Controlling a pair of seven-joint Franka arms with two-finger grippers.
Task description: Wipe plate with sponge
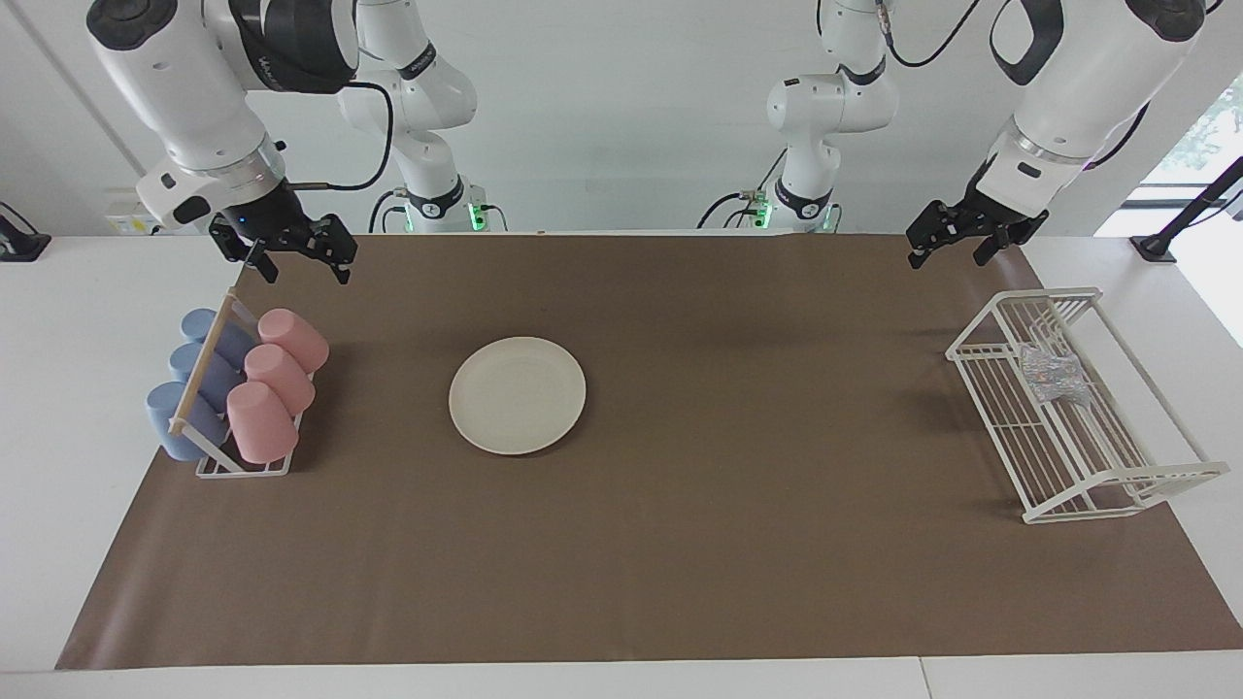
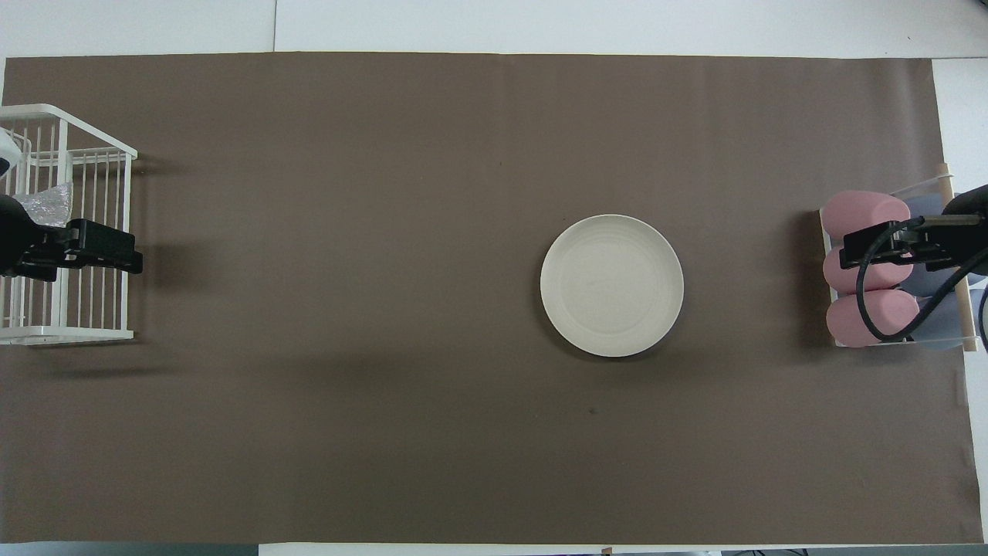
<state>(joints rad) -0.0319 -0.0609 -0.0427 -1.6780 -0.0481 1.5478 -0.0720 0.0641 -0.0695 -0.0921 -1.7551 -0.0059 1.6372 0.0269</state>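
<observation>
On the brown mat (image 1: pixel 680 544): one plate (image 1: pixel 518 395), one sponge (image 1: pixel 1051 375), six cups (image 1: pixel 260 419); both grippers' fingers (image 1: pixel 342 260) apart.

Pretty sure I'm driving this in a robotics lab, not anyone's kitchen. Two white Franka arms sit bolted at the edge of a plain white desk (image 1: pixel 78 320), cables looping off them, green status lights glowing at the bases. Bare white wall, a window at the left arm's end. A brown paper sheet (image 1: pixel 738 544) is laid flat over the desk like a staged work area, and the kitchen bits on it are just props: a cup holder (image 1: pixel 238 464), a white wire rack (image 1: pixel 1068 456).
</observation>
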